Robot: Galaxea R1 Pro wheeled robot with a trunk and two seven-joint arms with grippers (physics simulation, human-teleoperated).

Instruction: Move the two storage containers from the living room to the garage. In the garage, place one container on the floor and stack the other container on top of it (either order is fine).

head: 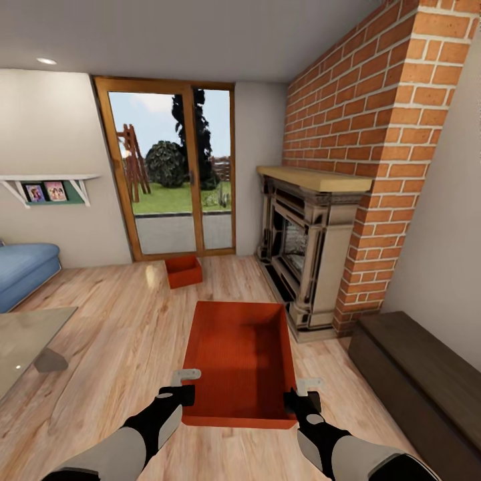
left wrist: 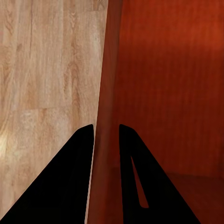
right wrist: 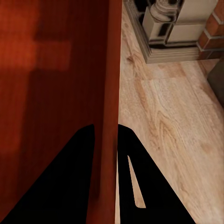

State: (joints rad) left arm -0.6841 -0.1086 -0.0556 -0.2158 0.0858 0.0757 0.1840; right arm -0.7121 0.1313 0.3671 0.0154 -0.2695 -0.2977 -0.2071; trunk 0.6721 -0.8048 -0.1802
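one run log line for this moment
room: living room | left gripper: shut on near container left wall | right gripper: shut on right wall | far container: by glass doors

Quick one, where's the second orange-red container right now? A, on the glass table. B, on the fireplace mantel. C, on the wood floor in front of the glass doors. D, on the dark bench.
C: the far storage container sits on the wood-plank floor just before the glass doors, beyond the near container.
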